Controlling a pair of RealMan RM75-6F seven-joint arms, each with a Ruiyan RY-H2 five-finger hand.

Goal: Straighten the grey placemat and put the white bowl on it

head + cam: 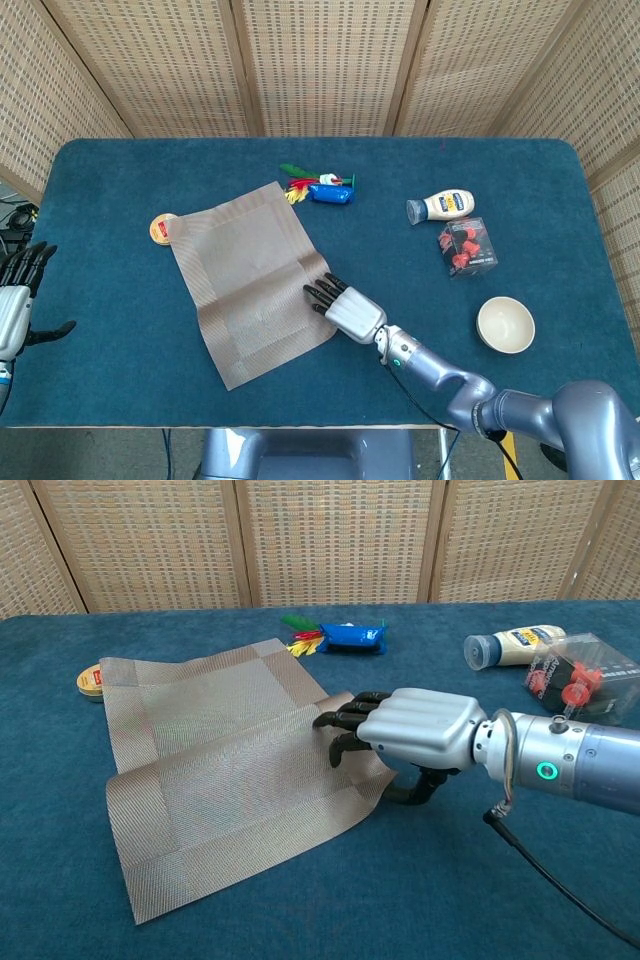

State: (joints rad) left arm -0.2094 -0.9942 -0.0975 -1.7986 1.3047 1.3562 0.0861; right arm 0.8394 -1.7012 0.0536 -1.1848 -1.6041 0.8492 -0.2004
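While right hand (415, 730) pinches grey placemat's (255, 280) near-right edge, mat lies skewed w/ a ridge mid-table. White bowl (505, 324) sits well right, apart. Left hand (15, 300) spread, holding nothing, off table's left edge.

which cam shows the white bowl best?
Head view. The white bowl sits whole and unobstructed on the blue table near the right edge, well apart from the grey placemat that the right hand presses. The chest view does not show the bowl at all; it lies outside that frame.
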